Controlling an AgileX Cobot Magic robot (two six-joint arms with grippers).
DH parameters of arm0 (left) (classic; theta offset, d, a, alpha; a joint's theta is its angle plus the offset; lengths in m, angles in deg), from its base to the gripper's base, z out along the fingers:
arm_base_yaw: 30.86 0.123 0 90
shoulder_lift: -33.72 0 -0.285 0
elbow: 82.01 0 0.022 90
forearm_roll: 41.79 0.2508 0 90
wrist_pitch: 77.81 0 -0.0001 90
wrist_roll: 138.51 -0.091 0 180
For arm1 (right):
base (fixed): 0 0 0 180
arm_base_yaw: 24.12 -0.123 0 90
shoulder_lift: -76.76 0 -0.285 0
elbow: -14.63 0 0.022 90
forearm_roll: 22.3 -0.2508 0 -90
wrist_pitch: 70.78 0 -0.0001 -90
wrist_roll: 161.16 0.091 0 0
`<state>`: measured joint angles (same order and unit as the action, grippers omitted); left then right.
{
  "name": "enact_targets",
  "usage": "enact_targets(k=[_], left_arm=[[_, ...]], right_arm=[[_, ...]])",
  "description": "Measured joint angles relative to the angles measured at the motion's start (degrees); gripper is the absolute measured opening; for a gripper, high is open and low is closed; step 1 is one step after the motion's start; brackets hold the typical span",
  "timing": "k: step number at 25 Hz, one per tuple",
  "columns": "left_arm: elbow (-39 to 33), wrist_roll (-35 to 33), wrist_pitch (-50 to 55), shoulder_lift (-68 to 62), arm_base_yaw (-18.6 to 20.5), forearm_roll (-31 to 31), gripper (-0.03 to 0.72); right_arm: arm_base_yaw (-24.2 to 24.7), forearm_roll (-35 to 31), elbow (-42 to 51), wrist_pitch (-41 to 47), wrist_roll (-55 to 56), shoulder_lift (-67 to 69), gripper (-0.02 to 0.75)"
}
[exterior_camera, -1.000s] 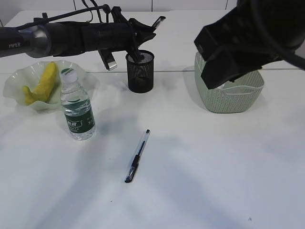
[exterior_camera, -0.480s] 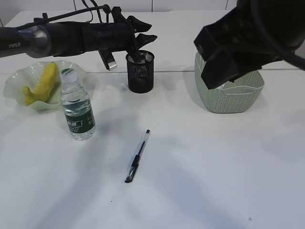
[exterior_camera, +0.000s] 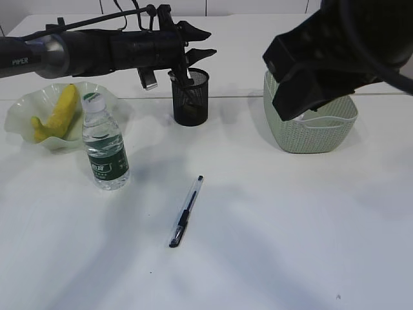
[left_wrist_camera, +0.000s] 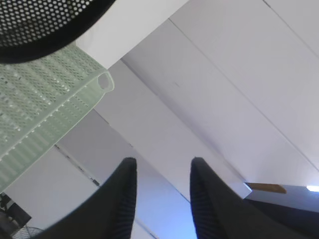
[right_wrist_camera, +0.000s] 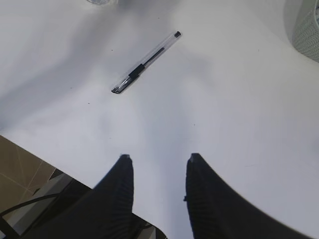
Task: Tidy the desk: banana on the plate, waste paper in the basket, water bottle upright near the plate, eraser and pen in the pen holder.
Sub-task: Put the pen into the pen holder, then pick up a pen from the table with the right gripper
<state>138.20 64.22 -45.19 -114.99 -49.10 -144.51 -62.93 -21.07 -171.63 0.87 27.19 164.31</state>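
My left gripper [exterior_camera: 211, 42] hangs open just above the black mesh pen holder [exterior_camera: 190, 98], with nothing between its fingers [left_wrist_camera: 128, 172]. The holder's rim [left_wrist_camera: 35, 30] fills the top left of the left wrist view. The pen [exterior_camera: 186, 211] lies on the white table in front of the holder, and it also shows in the right wrist view [right_wrist_camera: 146, 63]. My right gripper [right_wrist_camera: 158, 158] is open and empty, high over the table. The banana [exterior_camera: 59, 111] lies on the pale green plate [exterior_camera: 19, 103]. The water bottle [exterior_camera: 105, 145] stands upright beside the plate. The eraser and the waste paper are out of view.
The green woven basket [exterior_camera: 310, 129] stands at the right, partly behind my bulky right arm [exterior_camera: 335, 51]; it shows in the left wrist view too [left_wrist_camera: 40, 99]. The table's near edge [right_wrist_camera: 50, 164] runs at the lower left of the right wrist view.
The left gripper's fingers have spread apart. The right arm, pen, bottle and banana have not moved.
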Motion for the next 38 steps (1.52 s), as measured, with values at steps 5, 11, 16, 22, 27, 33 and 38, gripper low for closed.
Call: enact_targets(k=[5,11,16,22,27,33,38], left_arm=[[0.0,-7.74,3.56,0.0,0.0,0.11,0.238],[0.0,-18.92,10.54,0.0,0.78,1.91,0.235],[0.0,-25.27,16.11,0.0,2.0,8.19,0.235],[0.0,-28.9,18.39,0.0,3.36,21.49,0.235],[0.0,-33.11,19.6,0.0,4.24,27.72,0.234],[0.0,-35.74,21.33,0.11,4.44,34.62,0.234],[0.12,-36.7,20.86,2.66,4.44,42.91,0.234]], right_arm=[[0.0,0.08,0.0,0.0,0.06,0.0,0.269],[0.0,0.08,0.0,0.0,0.06,0.0,0.269],[0.0,0.08,0.0,0.0,0.06,0.0,0.269],[0.0,0.14,0.0,0.0,0.2,0.0,0.269],[0.0,0.14,0.0,0.0,0.43,0.0,0.269],[0.0,0.14,0.0,0.0,0.43,0.0,0.269],[0.0,0.14,0.0,0.0,0.56,0.0,0.269]])
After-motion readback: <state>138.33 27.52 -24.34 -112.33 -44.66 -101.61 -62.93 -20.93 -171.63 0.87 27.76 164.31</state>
